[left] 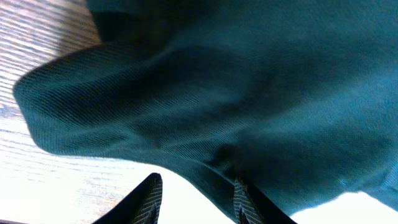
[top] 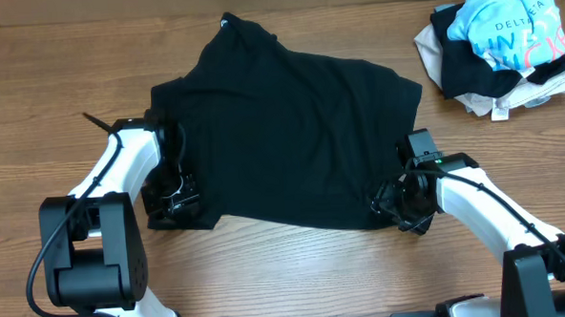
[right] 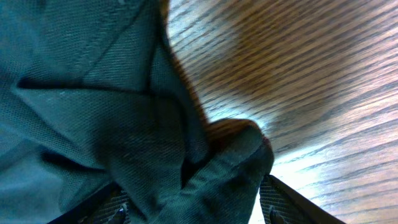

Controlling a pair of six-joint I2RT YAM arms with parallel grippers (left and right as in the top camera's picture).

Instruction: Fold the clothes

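One black polo shirt lies widthwise, collar far-left; right fingers stand open around hem, left fingers unclear.

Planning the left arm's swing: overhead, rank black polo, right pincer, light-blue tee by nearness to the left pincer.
1. Black polo: at the left pincer.
2. Right pincer: opposite side, lower right.
3. Light-blue tee: far-right corner pile.

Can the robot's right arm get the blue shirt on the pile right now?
Probably not yet. The right gripper sits at the near corner of the black shirt, cloth bunched between its jaws. The blue shirt lies far off, though only bare table lies between.
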